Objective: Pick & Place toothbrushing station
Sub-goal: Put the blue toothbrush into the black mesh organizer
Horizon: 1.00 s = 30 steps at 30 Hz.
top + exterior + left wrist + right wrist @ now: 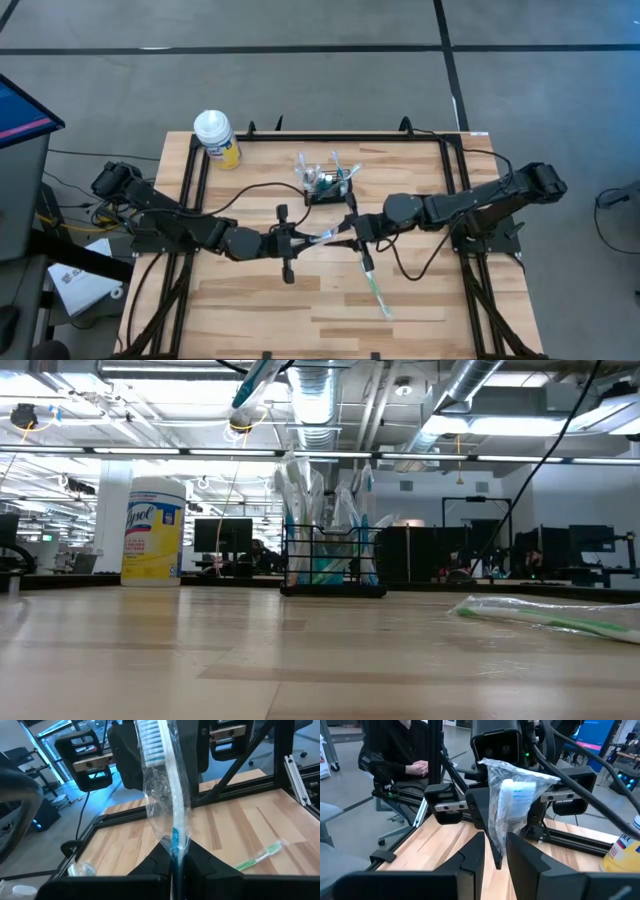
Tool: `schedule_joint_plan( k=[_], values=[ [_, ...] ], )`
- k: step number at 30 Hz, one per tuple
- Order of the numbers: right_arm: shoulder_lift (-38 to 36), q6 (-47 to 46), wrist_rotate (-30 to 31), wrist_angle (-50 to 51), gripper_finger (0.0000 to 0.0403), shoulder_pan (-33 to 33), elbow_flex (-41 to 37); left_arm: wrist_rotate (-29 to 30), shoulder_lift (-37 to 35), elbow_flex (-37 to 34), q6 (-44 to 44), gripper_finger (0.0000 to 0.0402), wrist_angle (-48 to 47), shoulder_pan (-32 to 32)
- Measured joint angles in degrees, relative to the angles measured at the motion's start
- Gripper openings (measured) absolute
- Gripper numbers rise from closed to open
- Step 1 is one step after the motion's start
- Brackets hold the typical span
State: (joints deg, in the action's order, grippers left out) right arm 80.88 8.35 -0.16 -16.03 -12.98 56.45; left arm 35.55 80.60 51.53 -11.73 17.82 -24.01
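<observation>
The toothbrushing station [325, 182], a small black wire-mesh holder with wrapped brushes standing in it, sits at the table's far middle [333, 560]. A toothbrush in a clear wrapper [326, 237] hangs in the air between my two grippers. My left gripper [308, 241] is shut on its handle end, and my right gripper [345, 231] is part open by its head end. Both show above the table's middle. A second, green wrapped toothbrush [375, 290] lies flat on the table near the right [560, 618]. My left gripper pinches the wrapped toothbrush's blue handle end [175, 842] between its two fingers, coming roughly level from the table's left. The brush runs out beyond the fingertips, with its bristled head [150, 740] farthest off, lifted clear of the table. My right gripper holds nothing yet, its two fingers part open by the brush's head [516, 802] end, coming roughly level from the table's right. Whether the fingers reach the head itself does not show. That end is clear of the table.
A white-capped yellow wipes bottle [217, 138] stands at the far left corner [152, 530]. Black frame rails [196, 180] run along the table's left, far and right edges. A person sits beyond the table [400, 755].
</observation>
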Motion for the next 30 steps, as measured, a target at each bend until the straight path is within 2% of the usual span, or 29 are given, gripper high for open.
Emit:
schedule_joint_plan(
  k=[9, 30],
  values=[
    [0.0, 1.3, -2.8, -1.4, 0.008, 0.0, 0.0, 0.0, 0.0, 0.0, 0.0, 0.0011, 0.7, 0.0],
    [0.0, 0.7, -2.8, -6.6, 0.0084, 1.4, 0.0, -0.2, 0.0, 0.0, -1.8, 0.0011, 3.9, 1.6]
  ],
)
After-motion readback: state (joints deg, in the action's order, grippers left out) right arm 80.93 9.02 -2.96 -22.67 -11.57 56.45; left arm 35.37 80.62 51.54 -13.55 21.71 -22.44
